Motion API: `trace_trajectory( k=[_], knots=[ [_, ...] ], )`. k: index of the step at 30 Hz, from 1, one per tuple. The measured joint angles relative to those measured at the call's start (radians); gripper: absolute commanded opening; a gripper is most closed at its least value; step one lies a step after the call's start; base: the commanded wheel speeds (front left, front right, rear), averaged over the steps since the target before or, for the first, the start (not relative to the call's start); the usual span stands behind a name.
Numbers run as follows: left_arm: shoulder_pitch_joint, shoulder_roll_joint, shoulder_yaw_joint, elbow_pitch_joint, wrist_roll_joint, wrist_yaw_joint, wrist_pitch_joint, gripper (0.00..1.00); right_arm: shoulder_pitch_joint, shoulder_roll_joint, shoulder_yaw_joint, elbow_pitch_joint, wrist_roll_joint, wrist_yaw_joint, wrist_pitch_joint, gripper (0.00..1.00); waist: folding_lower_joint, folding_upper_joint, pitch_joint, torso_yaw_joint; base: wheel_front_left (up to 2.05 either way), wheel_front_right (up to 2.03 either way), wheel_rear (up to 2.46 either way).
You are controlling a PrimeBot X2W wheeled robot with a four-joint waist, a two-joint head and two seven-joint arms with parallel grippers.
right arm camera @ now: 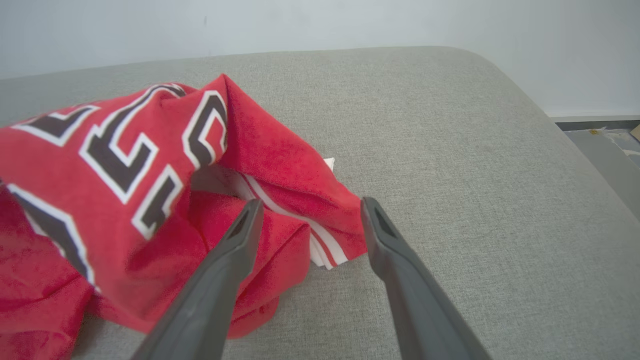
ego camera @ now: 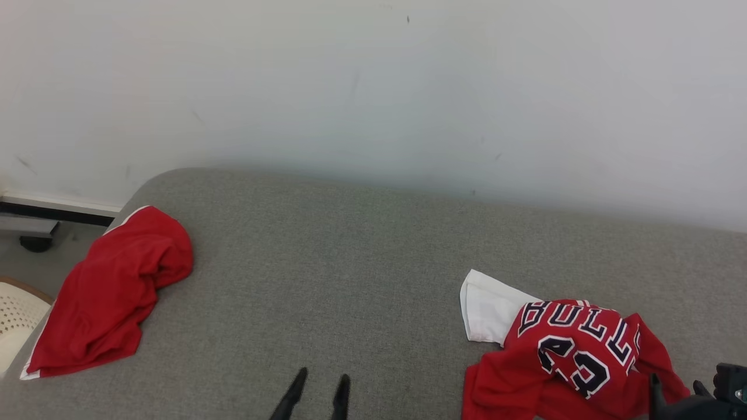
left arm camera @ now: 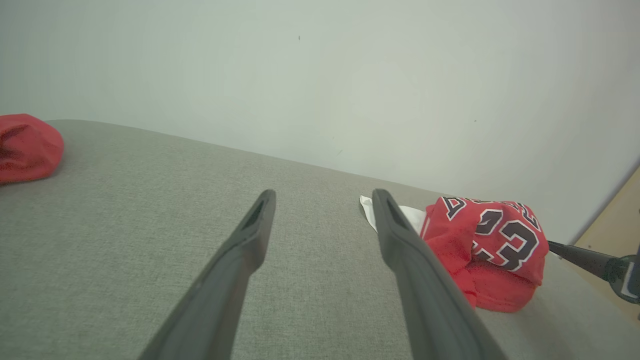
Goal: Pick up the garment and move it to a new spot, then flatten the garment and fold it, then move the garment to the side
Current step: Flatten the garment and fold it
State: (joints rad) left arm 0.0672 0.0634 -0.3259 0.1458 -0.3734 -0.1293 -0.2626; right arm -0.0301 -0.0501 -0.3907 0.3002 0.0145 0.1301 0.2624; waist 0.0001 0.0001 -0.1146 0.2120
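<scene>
With jaws spread on both arms, ease your right gripper (right arm camera: 307,212) away from the striped hem of the jersey (right arm camera: 125,165), crumpled at the cushion's (right arm camera: 450,150) front right, while the left gripper (left arm camera: 324,200) hovers over bare cushion.

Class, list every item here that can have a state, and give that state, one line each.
Red Bulls jersey: crumpled, lying loose, not held.
White cloth: one edge tucked under the jersey.
Red garment: bunched up, unfolded.
Left gripper: open, empty.
Right gripper: open, fingers over the jersey's hem, gripping nothing.
</scene>
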Motion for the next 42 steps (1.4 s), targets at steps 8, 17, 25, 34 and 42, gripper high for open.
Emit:
trace_trajectory(
  k=[8,17,25,34,42],
  knots=[
    [-0.098,0.031,-0.243,0.146,-0.020,0.000,0.057,1.00,0.022,0.000,0.041,0.012,0.048,0.000,-0.118,1.00,0.0000,0.0000,0.008,-0.065,0.00,0.00,0.00],
    [-0.185,-0.003,-0.272,0.335,-0.037,0.052,0.124,1.00,0.039,0.001,0.173,-0.052,0.112,0.000,-0.164,1.00,0.0000,0.0000,0.016,-0.184,0.00,0.00,0.00],
    [-0.259,-0.012,-0.327,0.441,-0.178,0.093,0.156,1.00,0.105,0.000,0.207,-0.166,0.132,0.000,-0.102,1.00,0.0000,-0.0001,0.032,-0.324,0.00,0.00,0.00],
    [-0.356,-0.013,-0.415,0.570,-0.261,0.257,0.190,1.00,0.143,0.000,0.224,-0.258,0.152,0.000,-0.055,1.00,0.0000,-0.0001,0.066,-0.419,0.00,0.00,0.00],
    [-0.406,-0.014,-0.489,0.617,-0.341,0.288,0.206,0.40,0.154,0.000,0.229,-0.305,0.160,0.000,-0.031,1.00,0.0000,-0.0001,0.091,-0.447,0.00,0.00,0.00]
  ],
)
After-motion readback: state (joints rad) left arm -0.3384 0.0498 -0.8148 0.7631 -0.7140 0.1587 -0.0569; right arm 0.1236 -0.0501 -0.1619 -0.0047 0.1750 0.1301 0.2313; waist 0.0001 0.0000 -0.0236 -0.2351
